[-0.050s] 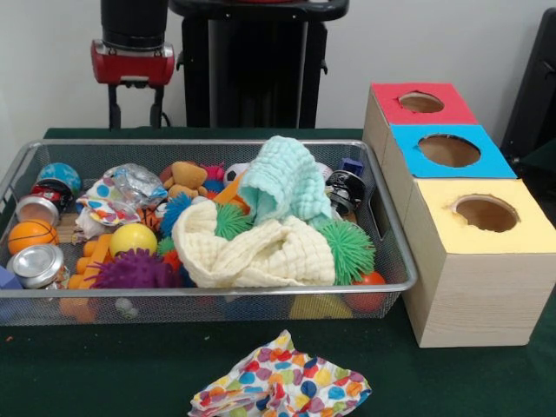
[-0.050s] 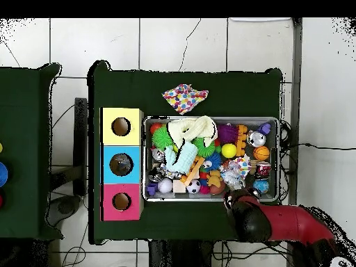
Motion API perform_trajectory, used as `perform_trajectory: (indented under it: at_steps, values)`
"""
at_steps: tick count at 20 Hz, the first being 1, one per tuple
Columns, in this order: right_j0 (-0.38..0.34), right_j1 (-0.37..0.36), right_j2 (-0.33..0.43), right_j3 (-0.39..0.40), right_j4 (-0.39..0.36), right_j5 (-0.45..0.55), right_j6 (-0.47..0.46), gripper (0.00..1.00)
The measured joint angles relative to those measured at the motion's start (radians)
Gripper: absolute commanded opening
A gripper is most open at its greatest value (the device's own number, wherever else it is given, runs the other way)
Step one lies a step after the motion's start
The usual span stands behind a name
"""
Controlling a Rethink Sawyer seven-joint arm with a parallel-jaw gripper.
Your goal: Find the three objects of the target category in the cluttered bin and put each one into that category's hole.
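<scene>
Polka-dot cloth (image 1: 280, 385) lies on the green table (image 1: 104, 365) in front of the wire bin (image 1: 208, 300). Cream cloth (image 1: 261, 252) and mint cloth (image 1: 285, 181) drape over spiky balls, cans and toys inside. Gripper (image 1: 135, 109) is down at table height just behind the bin's far rim, its state unreadable; red, blue and yellow hole boxes (image 1: 460, 213) stand beside.

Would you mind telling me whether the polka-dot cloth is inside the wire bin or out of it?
Out. The polka-dot cloth lies crumpled on the green table, outside the wire bin; the overhead view agrees.
</scene>
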Motion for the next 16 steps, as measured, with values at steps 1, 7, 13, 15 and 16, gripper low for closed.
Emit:
perform_trajectory:
  at_steps: [1, 7, 13, 15, 16]
  values:
    - [0.001, -0.005, 0.000, -0.001, 0.002, 0.002, 0.000, 1.00]
    - [0.009, 0.024, 0.000, -0.043, 0.002, 0.002, 0.000, 1.00]
    - [0.008, 0.112, 0.000, -0.096, -0.029, -0.018, 0.000, 1.00]
    - [0.006, 0.137, 0.000, -0.108, -0.040, -0.033, 0.000, 1.00]
    - [0.003, 0.159, 0.000, -0.117, -0.050, -0.050, 0.000, 1.00]
